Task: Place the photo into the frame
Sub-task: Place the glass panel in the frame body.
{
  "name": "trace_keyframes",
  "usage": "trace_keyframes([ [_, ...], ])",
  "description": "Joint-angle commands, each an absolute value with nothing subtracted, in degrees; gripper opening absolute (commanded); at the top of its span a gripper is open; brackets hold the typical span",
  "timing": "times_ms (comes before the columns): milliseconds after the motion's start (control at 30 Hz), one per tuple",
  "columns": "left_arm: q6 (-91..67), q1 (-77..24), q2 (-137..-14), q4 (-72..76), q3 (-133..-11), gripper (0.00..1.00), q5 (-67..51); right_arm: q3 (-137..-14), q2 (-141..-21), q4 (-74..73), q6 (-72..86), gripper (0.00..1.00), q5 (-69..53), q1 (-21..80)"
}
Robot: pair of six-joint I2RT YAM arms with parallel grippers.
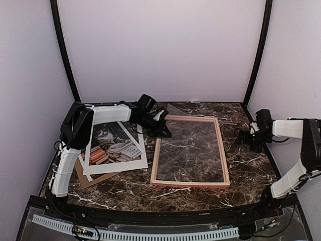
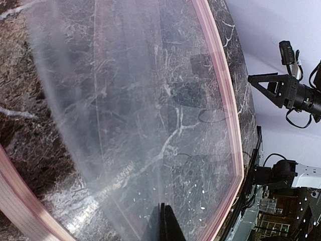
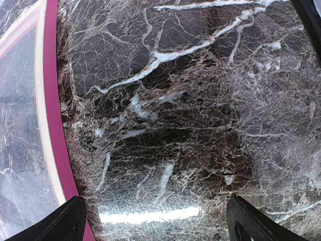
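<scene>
Frame [image 1: 190, 184] at table [image 1: 251, 165] centre, clear sheet [image 2: 150, 100] above its far-left corner; photo [image 1: 113, 148] to left, under mat [image 1: 135, 163], on backing board [image 1: 93, 179]

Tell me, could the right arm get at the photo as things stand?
Probably not easily: the photo lies far left, across the frame, and the left tool, pinching a clear sheet, sits between.

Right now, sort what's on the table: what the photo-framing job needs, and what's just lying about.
Job in hand:
the photo, at the left
the frame, mid-table
the clear sheet, tilted above the frame

the white mat, lying over the photo
the brown backing board, poking out beneath the mat

Lying about:
nothing
</scene>
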State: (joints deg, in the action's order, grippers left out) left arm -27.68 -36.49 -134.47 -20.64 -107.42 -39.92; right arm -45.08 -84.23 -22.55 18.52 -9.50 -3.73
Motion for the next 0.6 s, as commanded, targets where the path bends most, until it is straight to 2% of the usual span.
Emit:
trace_keyframes([
  [0, -27.5, -36.5, -132.6, -21.3, -106.5, 0.00, -40.5, -44.6, -84.6, -21.3, 18.5, 0.99, -9.8, -3.4],
  [567, -27.4, -36.5, -131.7, -21.6, -105.8, 0.00, -39.8, -44.6, -84.9, -21.1, 18.5, 0.99, -10.0, -3.3],
])
